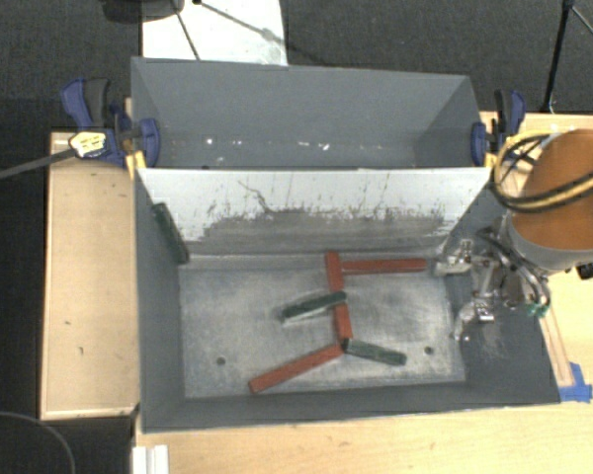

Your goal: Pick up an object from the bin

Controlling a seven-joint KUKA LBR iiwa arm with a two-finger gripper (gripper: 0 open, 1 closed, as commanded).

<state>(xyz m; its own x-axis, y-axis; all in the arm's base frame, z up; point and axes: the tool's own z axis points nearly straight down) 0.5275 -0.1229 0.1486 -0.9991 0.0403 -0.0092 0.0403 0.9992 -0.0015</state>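
My gripper hangs over the bin's right side, above the sloping right wall, open with nothing between its fingers. Nearest to it is a flat red-brown bar lying along the foot of the back wall, its right end just left of the upper fingertip. A second red-brown bar meets it at a right angle. Further down lies a dark green bar, on the floor to the gripper's left.
Another dark green bar lies tilted mid-floor, and a long red-brown bar slants toward the front. A dark green bar leans on the left wall. The arm's orange cover and cables sit over the right rim.
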